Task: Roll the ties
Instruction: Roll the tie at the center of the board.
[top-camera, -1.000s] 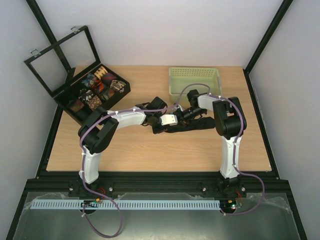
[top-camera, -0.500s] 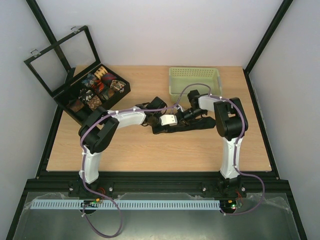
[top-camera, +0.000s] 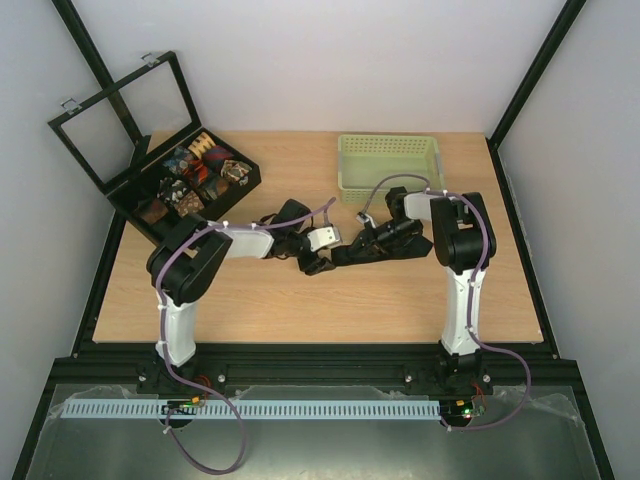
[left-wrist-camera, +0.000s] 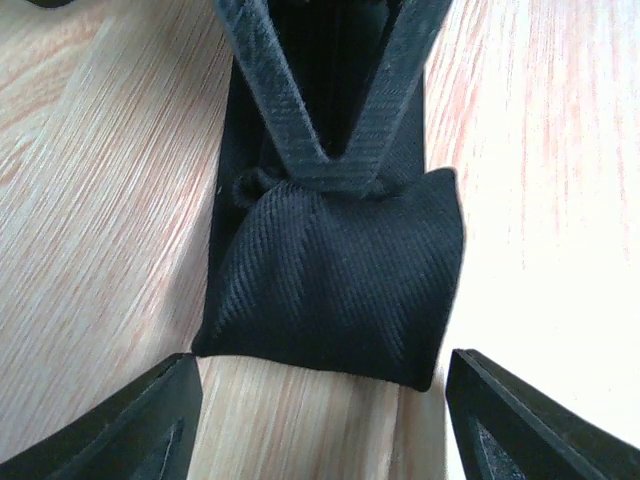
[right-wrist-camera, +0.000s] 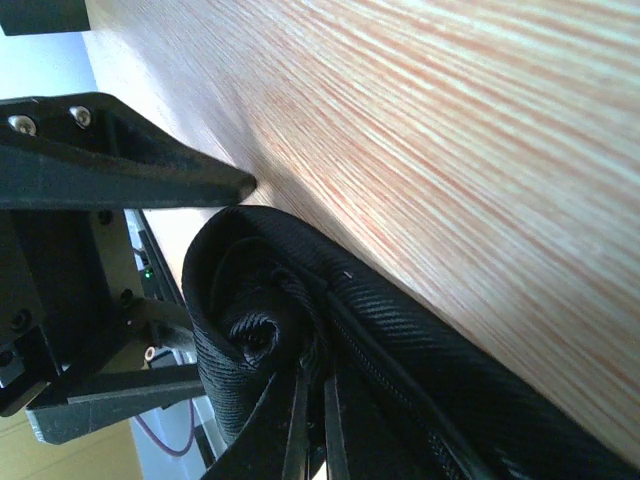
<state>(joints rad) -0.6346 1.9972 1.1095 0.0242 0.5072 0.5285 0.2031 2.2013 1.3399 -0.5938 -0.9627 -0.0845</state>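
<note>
The left gripper (left-wrist-camera: 322, 385) stands wide, its 2 fingers (left-wrist-camera: 140, 425) low over the worktop (top-camera: 300, 310) and holding nothing. Straight ahead of it, just past the fingertips, lies the blunt folded end of the black tie (left-wrist-camera: 340, 270). The end sits centred in the gap, and the right gripper's 2 closed fingers meet in a V on top of it. The tie's long axis runs directly away from this gripper. Seen from above, that is left to right across the middle of the worktop.

The right gripper (top-camera: 362, 243) is closed. It seems to pinch the fabric beside a small tight coil (right-wrist-camera: 255, 335), though the wrist view is too crowded to show the exact contact.

The left arm therefore faces the loose end, and a straight push forward would probably bring its fingers around it.

Well apart, the rolled ties (top-camera: 200, 170) fill the open black box (top-camera: 150, 215) at the far left. The green basket (top-camera: 390, 160) stands at the far edge.
</note>
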